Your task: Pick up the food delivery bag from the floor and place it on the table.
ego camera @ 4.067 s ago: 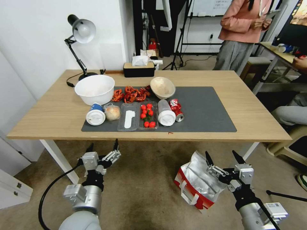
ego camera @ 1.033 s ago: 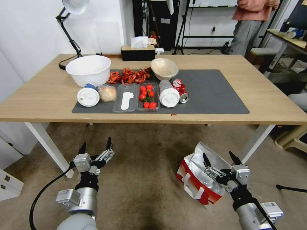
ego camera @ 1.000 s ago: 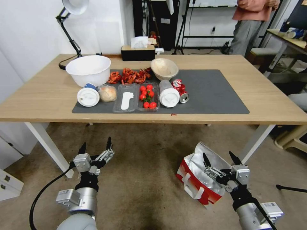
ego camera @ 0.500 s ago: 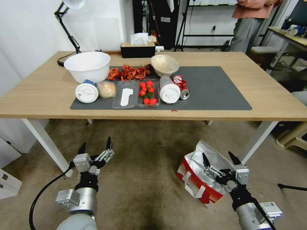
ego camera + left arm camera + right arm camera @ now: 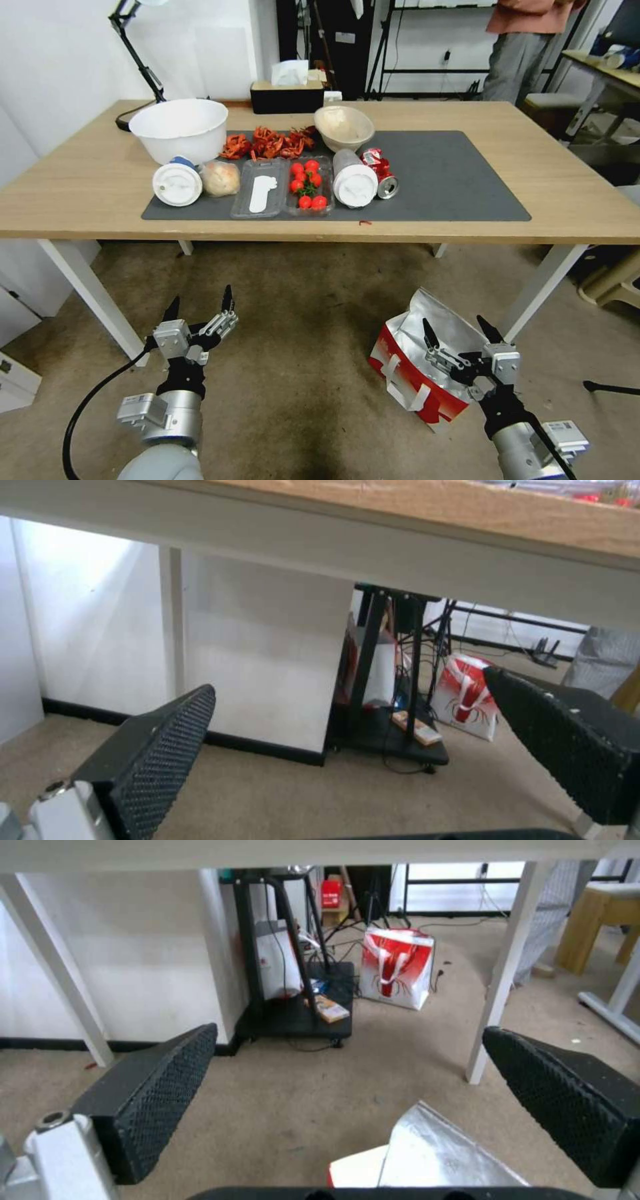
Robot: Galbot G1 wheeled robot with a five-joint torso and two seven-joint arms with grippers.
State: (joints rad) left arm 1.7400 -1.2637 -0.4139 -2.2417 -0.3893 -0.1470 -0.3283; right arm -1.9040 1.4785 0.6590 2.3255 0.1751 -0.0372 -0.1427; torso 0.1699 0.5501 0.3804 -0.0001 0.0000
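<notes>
The left gripper (image 5: 198,312) hangs low over the mottled beige floor (image 5: 300,373), its two black, dimple-textured fingers (image 5: 157,760) spread wide with nothing between them; the wrist view looks under the table's pale wood edge. Above, the table (image 5: 80,193) is a broad light-wood slab on white legs, carrying a flat dark grey mat (image 5: 453,187). On the mat stand a round white bowl (image 5: 179,130), a heap of red crawfish (image 5: 267,143), a clear tray of cherry tomatoes (image 5: 309,187) and a dented red can (image 5: 378,175).

To the right, the bag (image 5: 417,373) sits on the floor near the table's right front leg: boxy, red-sided, with white strap handles and crinkled silver foil standing up at its open mouth. The right gripper (image 5: 460,330) hovers just above that foil, fingers parted and empty; its wrist view shows the foil flap (image 5: 433,1155) directly below the pads.
</notes>
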